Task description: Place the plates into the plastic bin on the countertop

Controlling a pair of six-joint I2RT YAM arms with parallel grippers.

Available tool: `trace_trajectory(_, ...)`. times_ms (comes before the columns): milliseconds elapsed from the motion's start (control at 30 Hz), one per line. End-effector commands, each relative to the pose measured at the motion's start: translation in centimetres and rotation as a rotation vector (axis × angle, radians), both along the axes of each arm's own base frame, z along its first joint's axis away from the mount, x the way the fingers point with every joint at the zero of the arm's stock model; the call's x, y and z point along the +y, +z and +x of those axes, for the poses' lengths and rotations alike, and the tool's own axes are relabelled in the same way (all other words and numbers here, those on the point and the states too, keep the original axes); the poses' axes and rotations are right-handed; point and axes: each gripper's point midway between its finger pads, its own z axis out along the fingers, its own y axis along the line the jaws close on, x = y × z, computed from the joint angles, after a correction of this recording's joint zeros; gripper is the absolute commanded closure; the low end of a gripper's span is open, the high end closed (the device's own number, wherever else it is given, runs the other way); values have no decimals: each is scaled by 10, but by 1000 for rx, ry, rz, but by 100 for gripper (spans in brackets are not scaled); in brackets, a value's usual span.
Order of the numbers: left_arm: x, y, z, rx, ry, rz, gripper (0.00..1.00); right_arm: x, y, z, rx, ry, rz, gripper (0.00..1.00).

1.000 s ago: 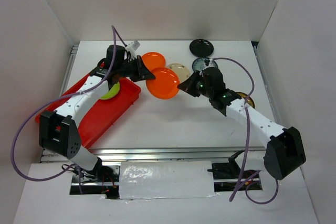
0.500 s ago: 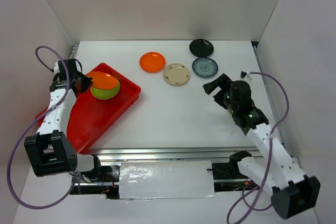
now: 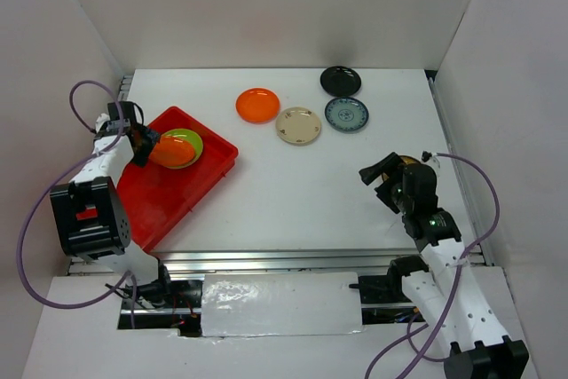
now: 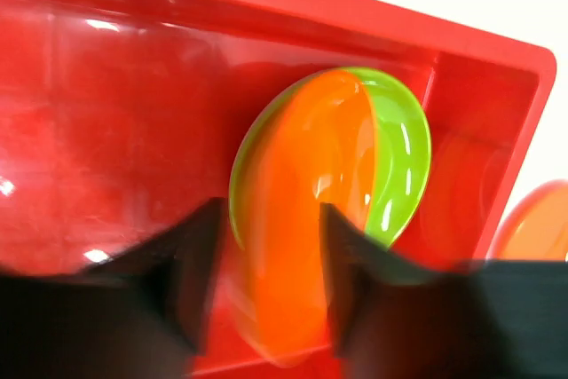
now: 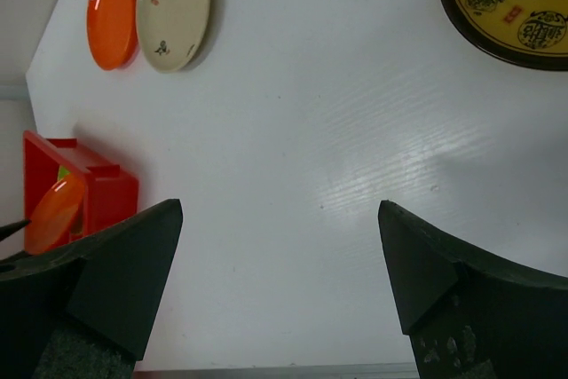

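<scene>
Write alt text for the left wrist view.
An orange plate lies overlapping a lime green plate inside the red bin. The blurred left gripper straddles the orange plate's near edge, jaws apart.

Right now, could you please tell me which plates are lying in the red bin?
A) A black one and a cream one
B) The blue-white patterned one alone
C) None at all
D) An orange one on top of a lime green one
D: the top view shows the orange plate overlapping the lime green plate inside the red bin, and the left wrist view shows the same pair.
</scene>
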Motion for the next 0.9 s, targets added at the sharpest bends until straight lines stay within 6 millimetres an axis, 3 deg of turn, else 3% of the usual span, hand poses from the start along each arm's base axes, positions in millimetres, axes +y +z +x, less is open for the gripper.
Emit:
trace_trajectory(0,-3,15,15,-44,-10,24,25,2,10,-3,-46,25,13,1)
trace_trajectory(33,-7,15,15,-38,-18,32,17,3,9,-3,-46,26,13,1)
trace_trajectory(67,-9,14,17,-35,-26,30,1,2,7,-3,-46,24,14,1)
trace_trajectory(267,-21,-1,23,81,-83,25,1,-3,-9,-10,23,-9,26,0)
trace_trajectory(333,-27,-3,22,102,-100,29,1,-23,-14,-13,57,-121,1,0)
trace_trajectory(433,-35,15,19,78,-117,55,1,-55,-22,-23,114,-299,-39,0)
trace_trajectory(500,-44,41,11,31,-131,92,1,-65,-29,-29,147,-359,-38,0)
trace_trajectory(567,-69,69,1,-49,-192,125,1,-75,-41,-27,174,-397,-28,0)
trace_trajectory(600,-71,79,-2,-77,-210,141,1,-77,-46,-26,192,-404,-21,0)
trace_trajectory(633,-103,85,-6,-103,-294,142,1,-79,-51,-24,207,-411,-17,0)
trace_trajectory(700,-131,98,-17,-157,-394,146,1,-88,-67,-17,230,-431,-10,0)
trace_trajectory(867,-167,114,-29,-208,-593,138,1,-98,-79,11,195,-459,10,1)
